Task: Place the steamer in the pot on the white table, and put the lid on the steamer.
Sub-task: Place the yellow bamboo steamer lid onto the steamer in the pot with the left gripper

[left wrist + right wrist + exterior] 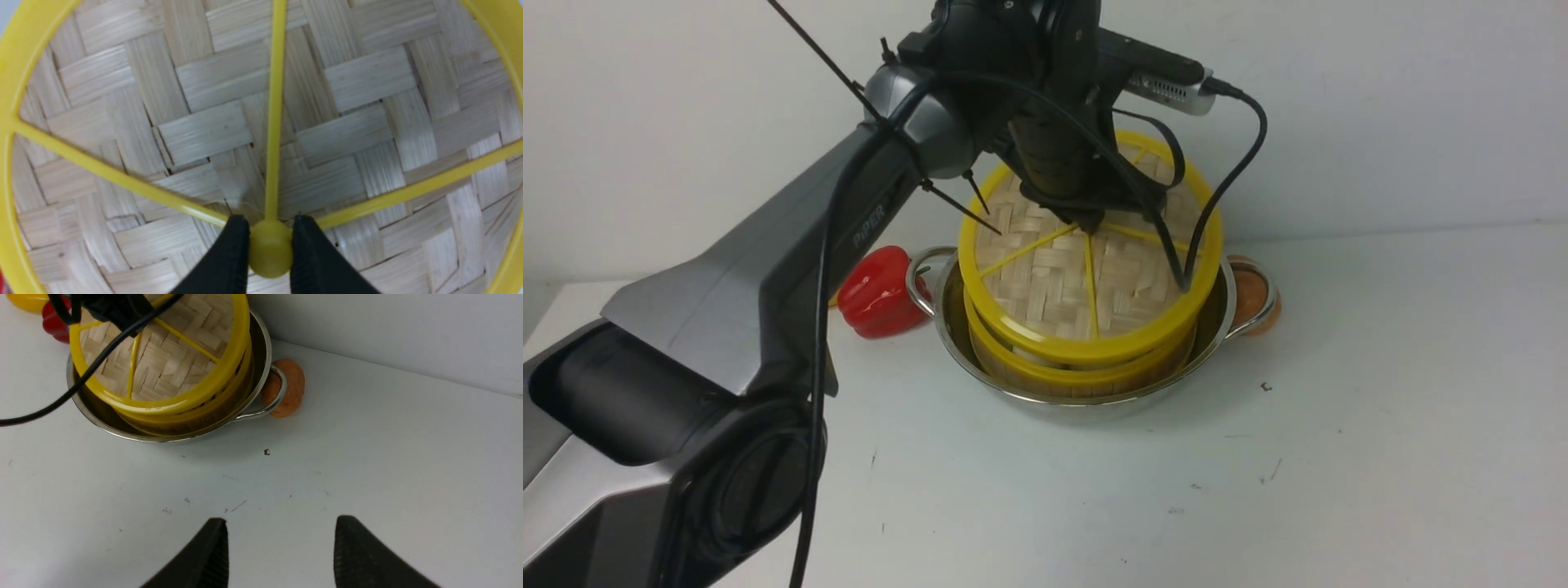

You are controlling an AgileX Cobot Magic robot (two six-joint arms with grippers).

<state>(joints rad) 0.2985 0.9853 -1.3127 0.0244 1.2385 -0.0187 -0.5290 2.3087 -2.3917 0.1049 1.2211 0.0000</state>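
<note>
Two black jaws of the left gripper (270, 228) are closed partway on the yellow central hub (269, 253) of the lid (1045, 278), pinching it from both sides. The lid hangs tilted over the steamer (1013, 380), with its far edge raised and its near edge down at the steamer's yellow top rim. Whether the two rims touch cannot be told. The steamer sits inside the stainless-steel pot (1094, 402), its wall just inside the pot's rim.

The pot stands on the white table (1339, 449), toward the back and close to a plain white wall (1421, 106) that meets the tabletop in a straight seam. The table is matte and pale, flecked with small dark scuff marks (1265, 386) in front of and to the right of the pot. A red bell pepper (876, 292) lies just beside the pot's left loop handle. A brownish-orange rounded item (1254, 298) sits against the right handle. The right wrist view also shows part of a yellow object (24, 300) past the pepper.

The right gripper (281, 522) hangs above bare table, well apart from the pot, with its jaws spread wide and nothing between them.
</note>
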